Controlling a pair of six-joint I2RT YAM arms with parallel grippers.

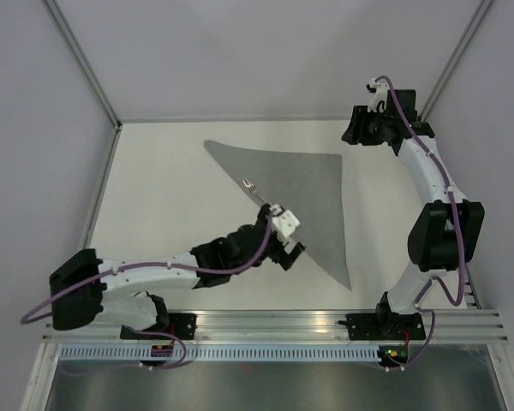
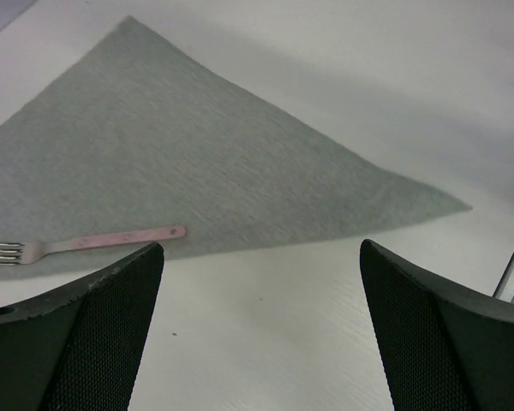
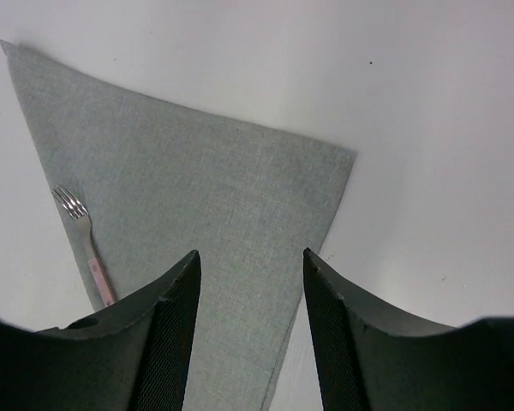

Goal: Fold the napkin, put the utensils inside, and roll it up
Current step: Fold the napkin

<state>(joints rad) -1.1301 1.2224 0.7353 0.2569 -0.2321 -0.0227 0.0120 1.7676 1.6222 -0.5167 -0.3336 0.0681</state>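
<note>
Shows plain grey fabric napkin (image 1: pixel 300 193) folded into a triangle at frame centre, slender silvery pink-handled fork (image 1: pixel 255 190) on its left edge. Finds left hand (image 2: pixel 261 248) spread, empty, beside the fork; right hand (image 3: pixel 251 254) spread, empty, upper right. Leaves rolling undone.

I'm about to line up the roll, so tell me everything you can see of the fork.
The fork is slim, with short silvery tines and a flat pale pink handle that shows two small dots, perhaps rivets. It lies flat on the folded grey napkin, just inside its long edge and parallel to it, tines toward the far corner. Nothing grips it. The open left hand hovers by the handle's end and, as far as I can tell, does not touch it.
</note>
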